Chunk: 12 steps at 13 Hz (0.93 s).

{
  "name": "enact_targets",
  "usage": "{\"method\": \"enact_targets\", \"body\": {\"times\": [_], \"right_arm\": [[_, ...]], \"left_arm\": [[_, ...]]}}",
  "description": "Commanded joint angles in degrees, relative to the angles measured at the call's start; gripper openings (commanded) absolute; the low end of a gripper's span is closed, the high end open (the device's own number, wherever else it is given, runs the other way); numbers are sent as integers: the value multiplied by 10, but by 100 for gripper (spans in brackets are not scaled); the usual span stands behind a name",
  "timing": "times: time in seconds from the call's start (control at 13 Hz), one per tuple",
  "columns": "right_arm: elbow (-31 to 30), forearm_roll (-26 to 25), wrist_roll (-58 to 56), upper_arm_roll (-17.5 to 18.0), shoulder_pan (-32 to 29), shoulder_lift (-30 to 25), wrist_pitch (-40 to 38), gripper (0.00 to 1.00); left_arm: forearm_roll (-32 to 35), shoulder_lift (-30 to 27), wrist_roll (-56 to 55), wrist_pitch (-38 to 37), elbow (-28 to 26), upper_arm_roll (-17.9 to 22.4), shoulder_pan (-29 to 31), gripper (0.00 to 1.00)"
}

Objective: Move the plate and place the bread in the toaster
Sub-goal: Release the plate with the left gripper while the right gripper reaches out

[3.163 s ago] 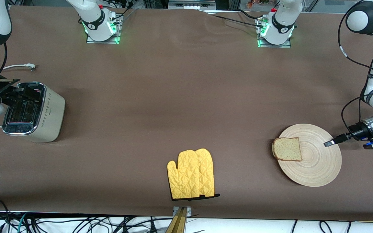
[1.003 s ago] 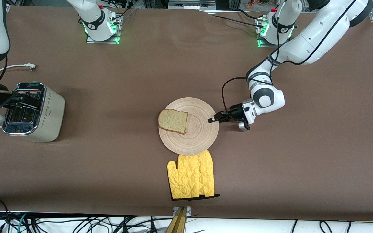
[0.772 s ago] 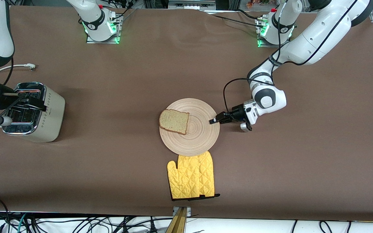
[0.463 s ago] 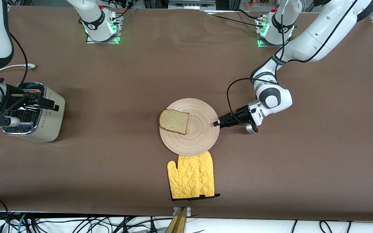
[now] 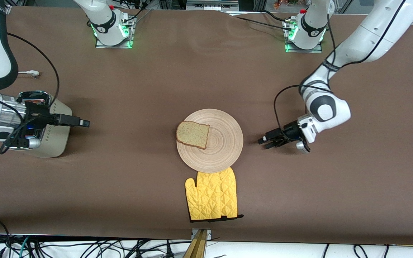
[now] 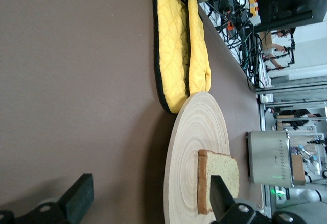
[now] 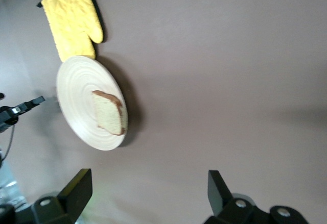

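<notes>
The round beige wooden plate [image 5: 221, 150] lies mid-table with the bread [image 5: 192, 134] on its edge toward the right arm's end. My left gripper [image 5: 265, 143] is open and empty, low over the table beside the plate toward the left arm's end, apart from it. Its wrist view shows the plate [image 6: 196, 132], the bread [image 6: 220, 175] and the toaster [image 6: 268, 157] ahead of the left gripper [image 6: 148, 203]. My right gripper [image 5: 82, 123] is open and empty beside the cream toaster [image 5: 57, 138], pointing toward the plate. The right wrist view shows the plate [image 7: 76, 91], the bread [image 7: 108, 112] and the right gripper [image 7: 147, 191].
A yellow quilted oven mitt [image 5: 212, 195] lies nearer the front camera than the plate, its fingertips touching or slightly under the plate's rim; it also shows in both wrist views [image 6: 179, 50] [image 7: 71, 17]. The toaster's white plug [image 5: 31, 73] lies farther back.
My left gripper dragged the plate to mid-table, let go of its rim, opened and backed away. My right gripper moved from over the toaster out toward the plate.
</notes>
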Motion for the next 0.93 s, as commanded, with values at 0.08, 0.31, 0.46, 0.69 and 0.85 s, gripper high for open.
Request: {"method": "enact_targets", "body": {"times": [0.08, 0.31, 0.46, 0.69, 0.85], "right_arm": [[-51, 84, 44, 1, 51, 10, 93, 100], [-85, 141, 44, 1, 120, 39, 199, 100], [-87, 144, 45, 1, 155, 66, 240, 100], [-87, 169, 44, 1, 207, 104, 305, 100], [-86, 178, 45, 1, 229, 122, 330, 100]], "left_arm": [[215, -14, -116, -100, 18, -2, 86, 100], [450, -15, -224, -220, 88, 9, 137, 100], [589, -28, -276, -307, 142, 9, 159, 100], [737, -57, -348, -396, 225, 9, 159, 100], [812, -85, -380, -415, 253, 8, 153, 100]]}}
